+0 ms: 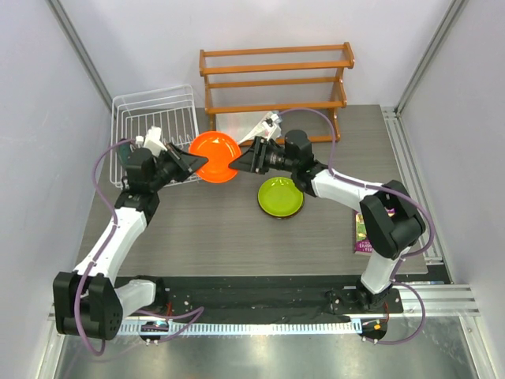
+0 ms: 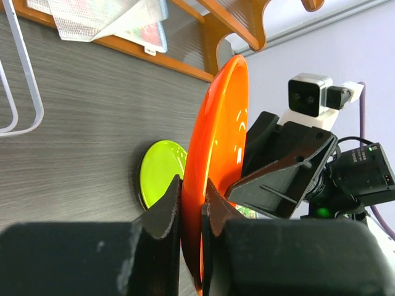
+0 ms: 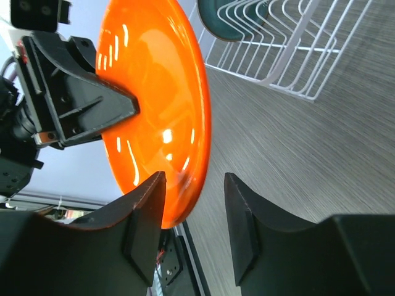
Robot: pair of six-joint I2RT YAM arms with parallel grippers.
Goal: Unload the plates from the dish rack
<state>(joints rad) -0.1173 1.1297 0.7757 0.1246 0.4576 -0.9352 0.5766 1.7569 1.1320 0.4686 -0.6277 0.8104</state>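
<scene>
We count four plates: orange plate [image 1: 215, 156] aloft beside the one dish rack [image 1: 130, 106], lime plate [image 1: 280, 195] atop a dark brown one on the table [image 1: 197, 229], teal plate [image 3: 223, 21] racked. Arms face inward — left gripper [image 2: 191, 197] pinches the orange rim, right gripper [image 3: 194, 179] straddles the opposite rim, jaws parted.

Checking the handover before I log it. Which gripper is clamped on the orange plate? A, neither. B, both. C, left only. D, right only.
C: the left gripper pinches the orange plate at its rim, while the right gripper has its jaws apart around the opposite edge.
</scene>
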